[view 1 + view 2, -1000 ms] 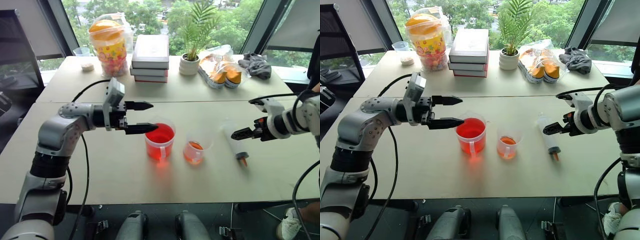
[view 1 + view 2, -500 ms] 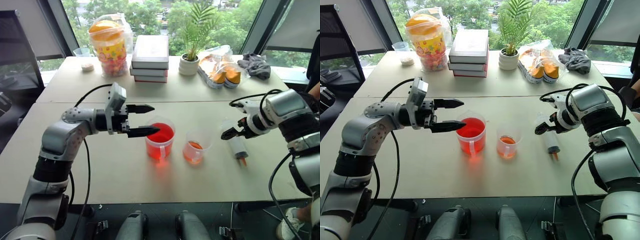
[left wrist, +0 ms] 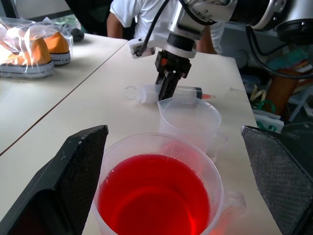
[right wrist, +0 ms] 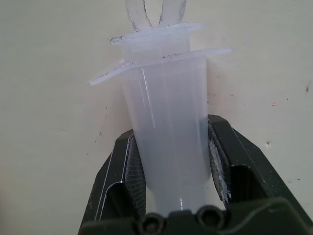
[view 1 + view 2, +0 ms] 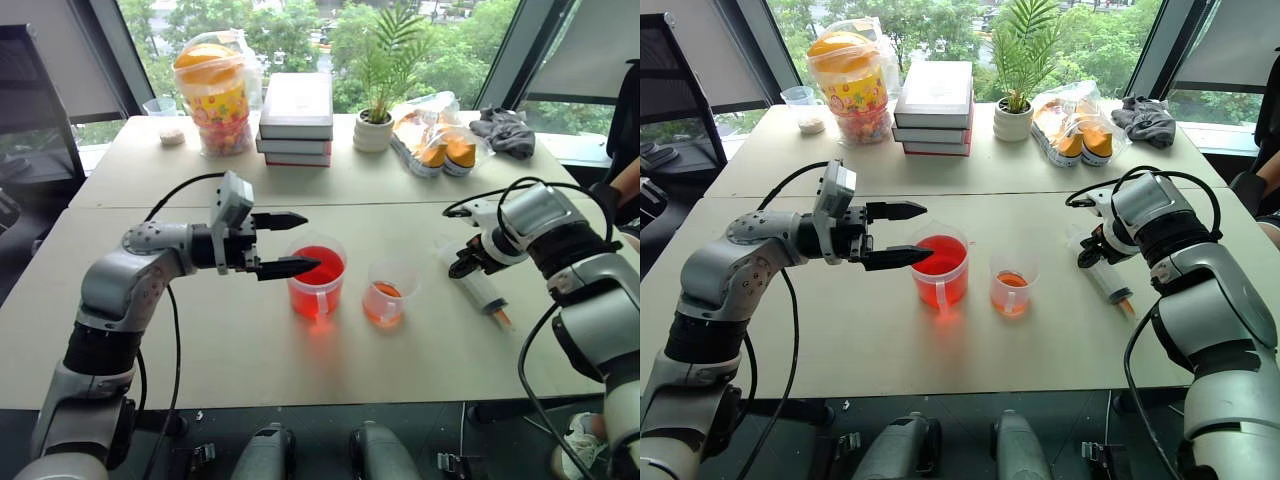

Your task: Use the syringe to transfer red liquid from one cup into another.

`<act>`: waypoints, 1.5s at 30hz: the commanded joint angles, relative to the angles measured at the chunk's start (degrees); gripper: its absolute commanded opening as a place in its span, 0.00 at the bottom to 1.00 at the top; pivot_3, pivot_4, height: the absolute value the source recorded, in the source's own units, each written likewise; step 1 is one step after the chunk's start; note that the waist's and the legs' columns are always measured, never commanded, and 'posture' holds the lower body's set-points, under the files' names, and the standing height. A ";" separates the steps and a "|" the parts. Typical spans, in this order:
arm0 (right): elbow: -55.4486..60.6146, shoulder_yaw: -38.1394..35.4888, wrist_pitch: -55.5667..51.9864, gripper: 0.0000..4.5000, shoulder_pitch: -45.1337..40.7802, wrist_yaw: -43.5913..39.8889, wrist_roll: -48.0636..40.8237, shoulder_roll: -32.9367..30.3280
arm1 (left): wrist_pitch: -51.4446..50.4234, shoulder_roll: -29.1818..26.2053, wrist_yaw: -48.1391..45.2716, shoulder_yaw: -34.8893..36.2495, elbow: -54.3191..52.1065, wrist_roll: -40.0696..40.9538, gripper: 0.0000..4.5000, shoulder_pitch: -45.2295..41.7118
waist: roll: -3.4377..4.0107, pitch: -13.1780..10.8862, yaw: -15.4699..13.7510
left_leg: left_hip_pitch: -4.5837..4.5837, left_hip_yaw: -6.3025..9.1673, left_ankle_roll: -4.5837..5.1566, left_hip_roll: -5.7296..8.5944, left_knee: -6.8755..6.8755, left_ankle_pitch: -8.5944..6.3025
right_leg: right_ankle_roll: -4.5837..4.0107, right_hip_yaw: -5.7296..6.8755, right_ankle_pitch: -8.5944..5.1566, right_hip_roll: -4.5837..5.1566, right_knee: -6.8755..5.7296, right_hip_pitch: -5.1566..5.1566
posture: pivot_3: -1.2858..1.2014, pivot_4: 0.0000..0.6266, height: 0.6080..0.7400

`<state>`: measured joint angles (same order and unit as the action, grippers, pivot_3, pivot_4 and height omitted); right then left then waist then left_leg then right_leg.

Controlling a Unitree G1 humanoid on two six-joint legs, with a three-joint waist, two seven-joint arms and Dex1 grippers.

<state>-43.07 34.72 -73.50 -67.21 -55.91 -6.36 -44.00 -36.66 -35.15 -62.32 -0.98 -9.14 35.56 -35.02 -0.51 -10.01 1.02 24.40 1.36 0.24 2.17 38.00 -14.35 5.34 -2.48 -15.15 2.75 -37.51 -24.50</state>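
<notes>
The larger handled cup [image 5: 317, 281] stands mid-table, holding bright red liquid [image 3: 154, 200]. Just right of it is the smaller clear cup [image 5: 386, 296], with a little orange-red liquid at its bottom. My left gripper [image 5: 311, 240] hovers level and open at the large cup's left side, its fingers [image 3: 63, 181] spread either side of the rim. The syringe [image 5: 485, 292] lies flat on the table right of the small cup, orange tip toward the front edge. My right gripper [image 5: 463, 266] points down and is shut on the syringe [image 4: 166, 132] barrel, just below its flange.
At the back of the table stand a snack jar [image 5: 213, 95], a stack of books [image 5: 297, 118], a potted plant [image 5: 378, 125], bagged shoes [image 5: 432, 142] and a grey cloth [image 5: 503, 130]. A person in a white shirt [image 3: 137, 14] is beyond the table's right side.
My right gripper has come down onto the syringe and shut on its barrel; the syringe has turned slightly. My left gripper has stayed open beside the large cup.
</notes>
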 commanded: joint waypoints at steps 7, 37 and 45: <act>19.19 -19.43 0.41 0.31 -0.15 3.01 -2.98 -7.22 | 0.65 -2.07 -2.21 2.23 3.05 0.87 1.00 -5.17 | 0.11 -0.06 -0.47 | 0.10 0.00 -0.01 0.02 -0.03 0.00 | 0.00 0.00 0.00 0.02 0.00 -0.11 | 0.52 0.24 1.00; 56.05 -34.00 50.01 0.31 34.29 7.27 -21.72 30.96 | -3.63 -8.19 -11.10 2.98 11.15 1.75 1.00 -17.31 | 0.01 -0.01 -0.03 | -0.12 0.02 -0.13 0.00 0.09 0.09 | 0.00 0.02 0.00 -0.09 -0.51 -0.09 | 0.52 0.24 1.00; 52.91 -30.36 54.34 0.31 37.80 6.60 -19.41 30.04 | -3.54 -5.39 -10.88 1.64 12.28 1.48 1.00 -20.45 | 0.01 -0.01 -0.14 | -0.11 0.02 -0.13 0.00 0.13 0.10 | 0.00 0.04 0.00 -0.09 -0.52 -0.08 | 0.52 0.24 1.00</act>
<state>8.54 4.35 -20.69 -28.78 -49.17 -25.50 -13.78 -40.70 -40.69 -73.23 0.26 3.61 36.72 -53.96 -0.49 -10.02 0.88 24.29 1.38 0.10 2.18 38.14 -14.25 5.34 -2.44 -15.15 2.65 -38.03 -24.57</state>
